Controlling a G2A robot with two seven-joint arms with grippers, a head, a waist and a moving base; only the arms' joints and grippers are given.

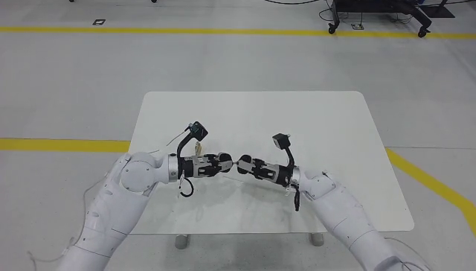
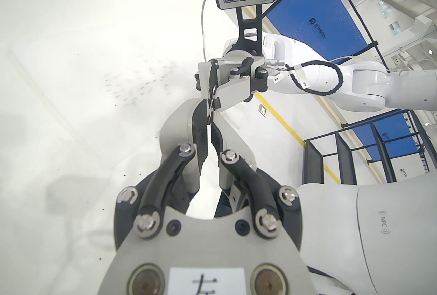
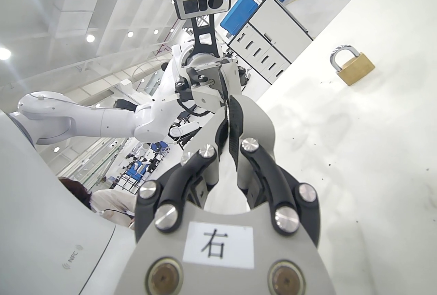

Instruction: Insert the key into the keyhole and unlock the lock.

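From 9 o'clock across my top view, the padlock (image 1: 199, 150) comes first. It stands upright on the white table (image 1: 335, 122), near the left gripper (image 2: 209, 114) and at about 10 o'clock from where the two tools meet. It has a squat brass body, smooth and square-edged, and a bright steel shackle with both legs down in the body. The left gripper has grey metal fingers faced with black ribbed pads (image 2: 199, 125), drawn together at the tips. It points toward 3 o'clock and meets the right gripper (image 3: 228, 110) nose to nose above the tabletop, a little toward 9 o'clock of the table's middle. Between them sits the key (image 2: 213, 101), a small thin piece of silvery metal that I see edge-on as a narrow strip. As far as I can judge, both sets of fingers are pinched onto it, one from each end. The key is apart from the padlock, not touching it. Past the right gripper, toward 3 o'clock, the matt tabletop, faintly flecked with dark specks, runs on to its rounded corners. At 12 o'clock it stretches to the far edge.
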